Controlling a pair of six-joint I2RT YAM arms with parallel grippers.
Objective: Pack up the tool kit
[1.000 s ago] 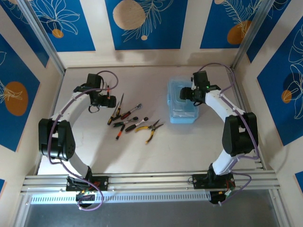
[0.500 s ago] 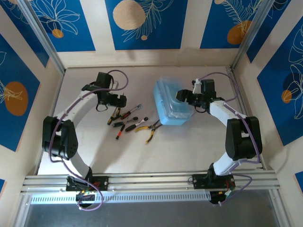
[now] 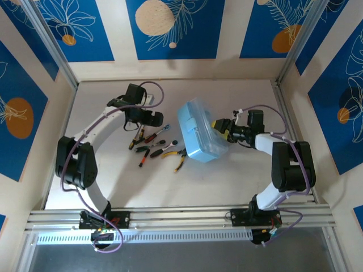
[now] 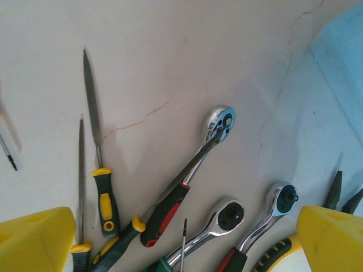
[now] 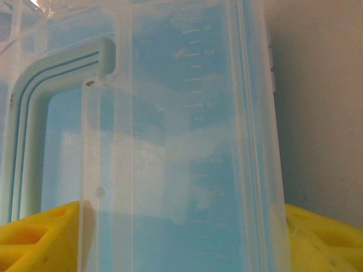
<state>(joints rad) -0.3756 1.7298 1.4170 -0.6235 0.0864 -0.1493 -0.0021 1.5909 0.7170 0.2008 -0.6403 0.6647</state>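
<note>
Light-blue case, clear lid: lay askew mid-table, its right end clasped by the right tool. Ratchet wrench, screwdrivers, pliers: loose on the table, just left of it. Left tool: wide open, empty, above them.

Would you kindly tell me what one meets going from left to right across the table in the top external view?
Loose hand tools → light-blue case → right pincer, closed on the case's right side. The open left pincer overlaps the tools, so I leave it unplaced.
</note>
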